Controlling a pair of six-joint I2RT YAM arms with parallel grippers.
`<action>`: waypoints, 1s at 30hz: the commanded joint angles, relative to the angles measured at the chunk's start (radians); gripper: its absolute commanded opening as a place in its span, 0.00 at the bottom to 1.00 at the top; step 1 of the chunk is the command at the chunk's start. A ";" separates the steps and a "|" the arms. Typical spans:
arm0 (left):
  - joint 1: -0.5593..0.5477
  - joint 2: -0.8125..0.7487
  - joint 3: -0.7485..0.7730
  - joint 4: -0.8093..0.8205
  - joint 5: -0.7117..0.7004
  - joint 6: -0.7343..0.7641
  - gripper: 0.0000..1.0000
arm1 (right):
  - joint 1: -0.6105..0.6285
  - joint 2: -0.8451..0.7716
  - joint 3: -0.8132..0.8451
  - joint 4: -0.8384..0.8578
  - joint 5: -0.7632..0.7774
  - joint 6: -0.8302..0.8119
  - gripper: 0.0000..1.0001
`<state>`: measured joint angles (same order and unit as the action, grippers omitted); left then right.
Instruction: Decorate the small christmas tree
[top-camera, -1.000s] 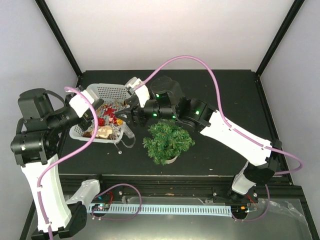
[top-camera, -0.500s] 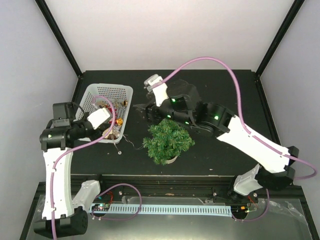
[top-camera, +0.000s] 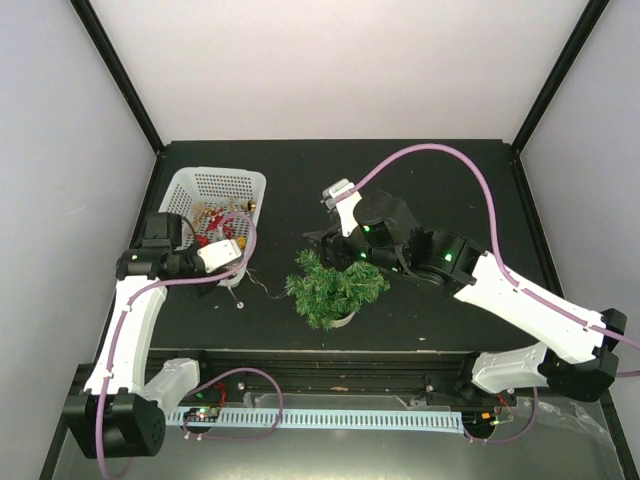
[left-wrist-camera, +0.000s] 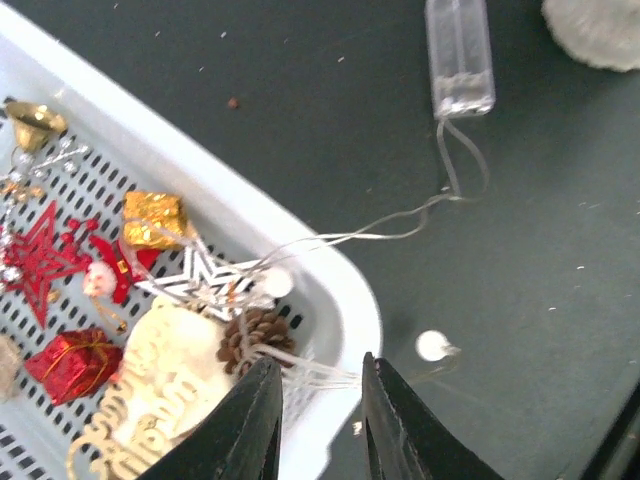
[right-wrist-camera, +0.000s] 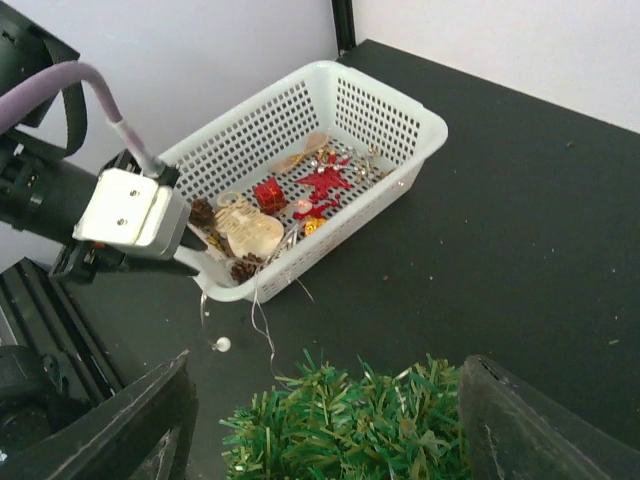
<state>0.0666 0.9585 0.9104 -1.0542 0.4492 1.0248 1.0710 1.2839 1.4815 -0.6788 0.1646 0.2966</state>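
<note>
At the basket's near corner, the left gripper (left-wrist-camera: 318, 385) attends to the light string (left-wrist-camera: 380, 232). Its jaws stand a narrow slot apart with wire strands running into it, though whether they pinch I cannot tell. Stringing the lights seems the step in hand; next the wire must be drawn clear of the basket (left-wrist-camera: 345, 298) toward the small christmas tree (top-camera: 335, 285), which stands on the desk (top-camera: 290, 170) beside it. The right gripper (right-wrist-camera: 320, 420) hovers over the tree, spread wide and empty.

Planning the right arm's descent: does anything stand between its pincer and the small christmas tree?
Nothing visible does. The right pincer hangs open just over the small christmas tree. The thin wire lies off to the side, toward the basket.
</note>
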 joint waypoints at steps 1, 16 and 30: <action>-0.005 0.058 0.051 0.028 -0.132 -0.052 0.23 | -0.006 -0.029 -0.019 0.033 -0.002 0.038 0.73; -0.008 0.219 0.182 -0.369 -0.020 -0.163 0.29 | -0.019 -0.017 -0.054 0.044 0.016 0.059 0.76; -0.051 0.205 0.058 -0.321 -0.127 -0.265 0.40 | -0.022 -0.048 -0.100 0.052 0.027 0.067 0.77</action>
<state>0.0315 1.1759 1.0012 -1.3693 0.3557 0.8059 1.0573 1.2701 1.3933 -0.6510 0.1692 0.3550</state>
